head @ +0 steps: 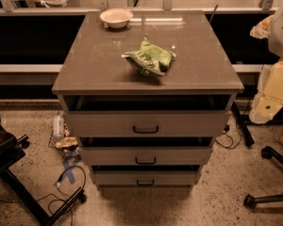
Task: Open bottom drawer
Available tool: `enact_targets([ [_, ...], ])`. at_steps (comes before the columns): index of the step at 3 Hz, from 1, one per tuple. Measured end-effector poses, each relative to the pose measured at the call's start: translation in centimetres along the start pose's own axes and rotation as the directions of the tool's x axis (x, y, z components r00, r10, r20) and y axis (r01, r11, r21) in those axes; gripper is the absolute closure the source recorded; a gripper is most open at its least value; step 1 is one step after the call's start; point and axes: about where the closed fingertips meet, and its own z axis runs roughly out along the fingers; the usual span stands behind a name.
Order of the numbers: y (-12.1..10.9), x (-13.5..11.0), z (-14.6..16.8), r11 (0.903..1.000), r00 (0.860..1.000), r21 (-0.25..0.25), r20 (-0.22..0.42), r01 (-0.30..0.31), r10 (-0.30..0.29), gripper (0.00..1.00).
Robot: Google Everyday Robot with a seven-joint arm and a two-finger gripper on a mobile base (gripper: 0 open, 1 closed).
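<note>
Bottom drawer (179, 178) is lowest on the desk (99, 55), with its black handle (145, 182) dead centre. The pincer (266, 108) hangs off to the desk's right, well apart, and it's open. I'd go low, grab that handle squarely, not the middle drawer (179, 155), and pull straight out.

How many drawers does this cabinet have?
3: top drawer, middle drawer below it, bottom drawer lowest. None seems hidden. The gripper is at the right edge, apart from them.
</note>
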Motion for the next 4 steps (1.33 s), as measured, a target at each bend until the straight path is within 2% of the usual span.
enact_targets([
  [1,0.0,0.0,0.0,1.0,1.0,0.0,0.0,0.0,0.0,0.0],
  [2,-0.1,0.3,1.2,0.9996,0.999,0.027,0.044,-0.007,0.006,0.0],
  [3,2.2,1.8,5.6,0.9996,0.989,0.022,0.145,-0.016,0.013,0.0],
  [4,5.5,3.5,11.5,0.9999,0.97,0.012,0.244,-0.006,0.003,0.0],
])
